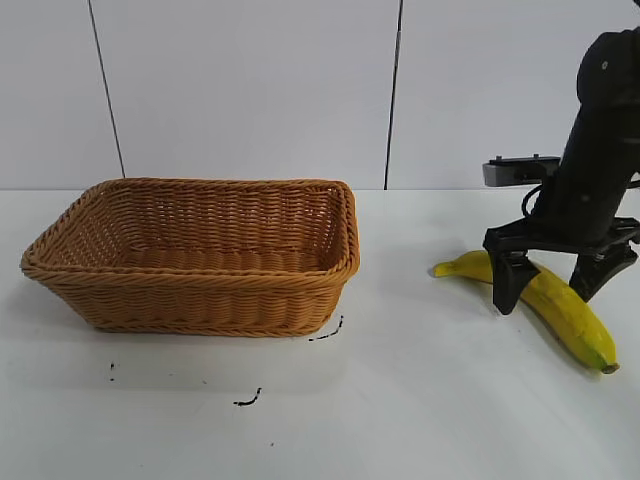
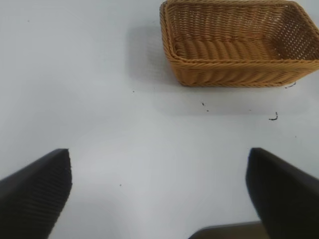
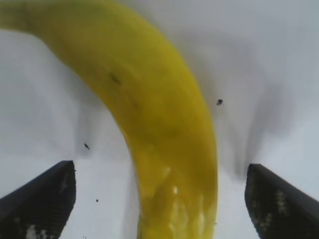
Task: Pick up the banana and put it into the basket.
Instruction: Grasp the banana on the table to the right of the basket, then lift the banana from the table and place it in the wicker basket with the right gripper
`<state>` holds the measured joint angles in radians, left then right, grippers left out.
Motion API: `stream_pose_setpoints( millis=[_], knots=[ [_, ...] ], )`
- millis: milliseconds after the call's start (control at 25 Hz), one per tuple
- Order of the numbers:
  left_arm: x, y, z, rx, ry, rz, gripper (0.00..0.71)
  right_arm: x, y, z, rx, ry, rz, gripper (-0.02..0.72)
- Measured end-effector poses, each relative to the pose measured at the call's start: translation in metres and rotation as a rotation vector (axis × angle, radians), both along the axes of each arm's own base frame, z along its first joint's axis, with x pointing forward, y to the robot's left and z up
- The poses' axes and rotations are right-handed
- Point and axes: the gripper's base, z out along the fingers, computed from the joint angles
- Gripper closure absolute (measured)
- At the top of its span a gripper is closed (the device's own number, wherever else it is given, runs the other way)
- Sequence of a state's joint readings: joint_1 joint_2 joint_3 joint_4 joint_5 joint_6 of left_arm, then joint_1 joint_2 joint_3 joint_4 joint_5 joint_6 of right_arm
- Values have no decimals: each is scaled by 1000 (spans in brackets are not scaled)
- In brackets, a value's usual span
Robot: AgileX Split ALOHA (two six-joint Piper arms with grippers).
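Observation:
The yellow banana [image 1: 560,303] lies on the white table at the right, its stem end toward the back left. My right gripper [image 1: 558,283] is open and straddles the banana's middle, one finger on each side, low over the table. In the right wrist view the banana [image 3: 159,124] runs between the two fingers with a gap on both sides. The tan woven basket [image 1: 200,255] stands at the left and is empty. It also shows in the left wrist view [image 2: 239,45]. My left gripper [image 2: 159,189] is open over bare table, away from the basket.
Small black marks [image 1: 250,398] lie on the table in front of the basket. A white panelled wall stands behind the table.

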<state>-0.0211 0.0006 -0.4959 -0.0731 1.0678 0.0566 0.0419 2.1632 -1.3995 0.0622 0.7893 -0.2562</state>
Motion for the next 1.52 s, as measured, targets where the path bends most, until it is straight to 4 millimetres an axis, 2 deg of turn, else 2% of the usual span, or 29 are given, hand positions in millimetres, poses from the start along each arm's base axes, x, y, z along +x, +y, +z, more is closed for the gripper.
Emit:
stream_pose_setpoints(
  millis=[200, 320, 560, 680, 880, 1040, 1120, 1160, 1200, 1400, 1520],
  knots=[
    [0, 0, 0, 0, 0, 0, 20, -1, -2, 3, -25, 20, 19, 400],
    [0, 0, 0, 0, 0, 0, 20, 2, -3, 20, -35, 28, 28, 400],
    [0, 0, 0, 0, 0, 0, 20, 17, -2, 101, -30, -31, 30, 400],
    [0, 0, 0, 0, 0, 0, 20, 25, -1, 134, -20, -82, 25, 400],
    [0, 0, 0, 0, 0, 0, 20, 32, 11, 162, 13, -168, 28, 400],
    [0, 0, 0, 0, 0, 0, 20, 31, 41, 172, -7, -197, 115, 400],
    [0, 0, 0, 0, 0, 0, 20, 29, 63, 179, -18, -227, 182, 400],
    [0, 0, 0, 0, 0, 0, 20, 27, 85, 189, -21, -263, 248, 400],
    [0, 0, 0, 0, 0, 0, 20, 27, 85, 189, -21, -263, 248, 400],
    [0, 0, 0, 0, 0, 0, 20, 13, 141, 212, 6, -347, 388, 400],
    [0, 0, 0, 0, 0, 0, 20, 1, 172, 216, 21, -364, 462, 400]
  ],
)
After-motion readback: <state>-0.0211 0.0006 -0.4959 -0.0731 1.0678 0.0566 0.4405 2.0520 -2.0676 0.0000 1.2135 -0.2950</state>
